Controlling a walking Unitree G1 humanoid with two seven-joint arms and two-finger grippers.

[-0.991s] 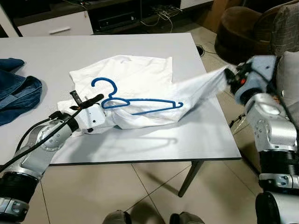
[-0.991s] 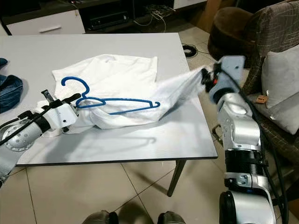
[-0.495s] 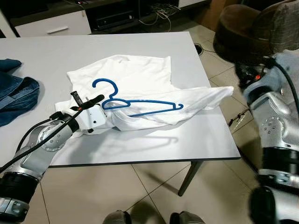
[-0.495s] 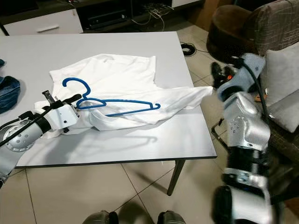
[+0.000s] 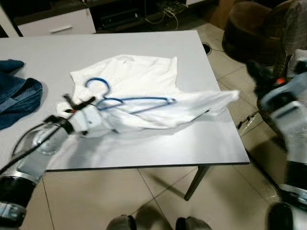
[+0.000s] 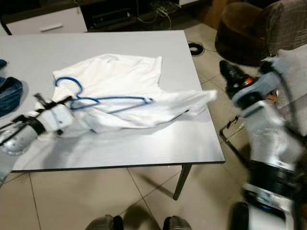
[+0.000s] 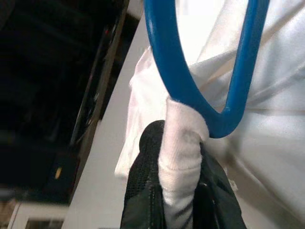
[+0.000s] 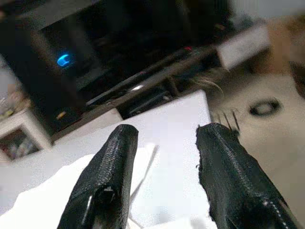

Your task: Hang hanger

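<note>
A blue plastic hanger point(image 5: 129, 99) lies across a white T-shirt point(image 5: 144, 81) on the grey table point(image 5: 158, 143). My left gripper point(image 5: 79, 106) is at the shirt's left edge, shut on a bunch of white cloth right by the hanger; in the left wrist view the cloth point(image 7: 181, 157) sits pinched between the black fingers point(image 7: 143, 191) under the blue hanger point(image 7: 167, 71). My right gripper point(image 6: 230, 76) is off the table's right side, open and empty, with its fingers point(image 8: 109, 176) spread apart. The shirt's right sleeve point(image 5: 220, 98) rests on the table near the right edge.
Blue jeans point(image 5: 17, 93) lie at the table's left edge. A brown armchair point(image 5: 259, 28) and a cushion stand to the right of the table. A white cabinet point(image 5: 57, 21) and a dark media shelf are behind it. Tiled floor point(image 5: 158, 196) lies in front.
My right gripper let go of the sleeve and pulled back to the right, away from the table. The sleeve dropped onto the table. My left gripper shifted the hanger and cloth a little left.
</note>
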